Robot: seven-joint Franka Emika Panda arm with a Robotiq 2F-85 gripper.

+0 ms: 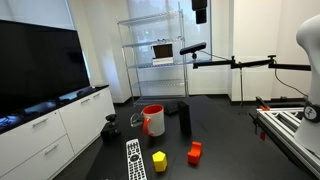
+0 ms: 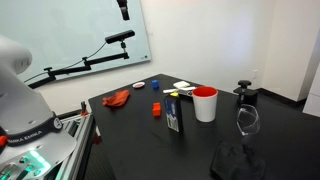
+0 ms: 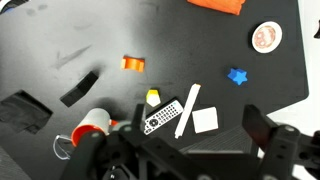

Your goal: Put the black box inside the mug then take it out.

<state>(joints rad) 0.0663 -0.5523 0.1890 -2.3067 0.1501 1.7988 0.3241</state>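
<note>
Gripper [image 3: 172,140] is high over the table [image 1: 225,140], fingers [image 3: 262,128] spread wide, nothing between them. In both exterior views only the arm [image 1: 310,45] shows at the frame edge, well away from the objects. The black box [image 1: 185,118] stands upright on the table just beside the mug [image 1: 152,120], outside it, with a small gap between them. The mug is upright too, with its red inside visible in the wrist view. In the wrist view the box shows as a dark slab near the mug, up and to the left of it, and both sit off toward the left finger, not centred under the gripper. The remote [image 1: 135,158] lies flat closer to the camera in an exterior view, with a yellow block [image 1: 159,160] just beside it and a red block [image 1: 194,152] a bit further over. A small dark roundish object [image 1: 110,127] sits on the far side of the mug from the box. The wrist view also shows a white square [image 3: 205,120] and a white strip [image 3: 187,110] beside the remote, a blue star piece [image 3: 236,76], a round disc [image 3: 266,37] and an orange cloth [image 3: 215,5] at the top edge. In an exterior view a clear see-through thing [image 2: 248,122] is near the mug.
</note>
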